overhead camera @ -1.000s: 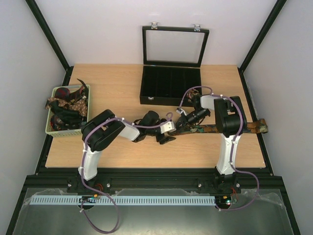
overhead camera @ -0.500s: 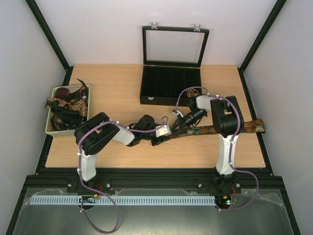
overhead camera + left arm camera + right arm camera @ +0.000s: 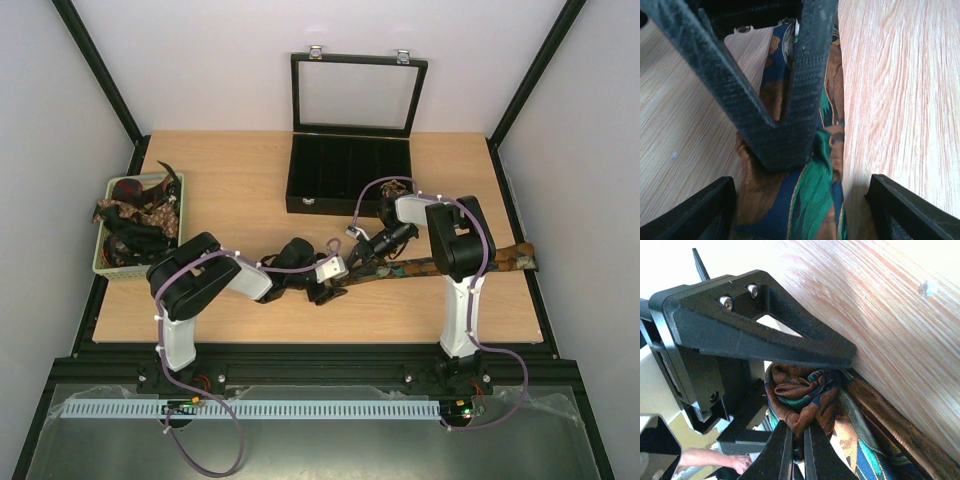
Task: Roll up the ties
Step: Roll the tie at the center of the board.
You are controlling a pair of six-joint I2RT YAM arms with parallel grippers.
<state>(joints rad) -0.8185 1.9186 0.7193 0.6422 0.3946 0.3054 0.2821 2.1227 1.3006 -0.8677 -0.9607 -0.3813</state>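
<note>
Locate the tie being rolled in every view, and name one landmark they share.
Top external: tie lying across the table's right half.
Left wrist: running up the middle of the picture.
Right wrist: its rolled end at lower centre, pinched by the right gripper.
Shared landmark: the pale wood-grain table.

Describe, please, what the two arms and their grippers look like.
The left arm and right arm have white links, bulky black joints and lilac cables. The left gripper and right gripper have black, textured, tapering fingers.
</note>
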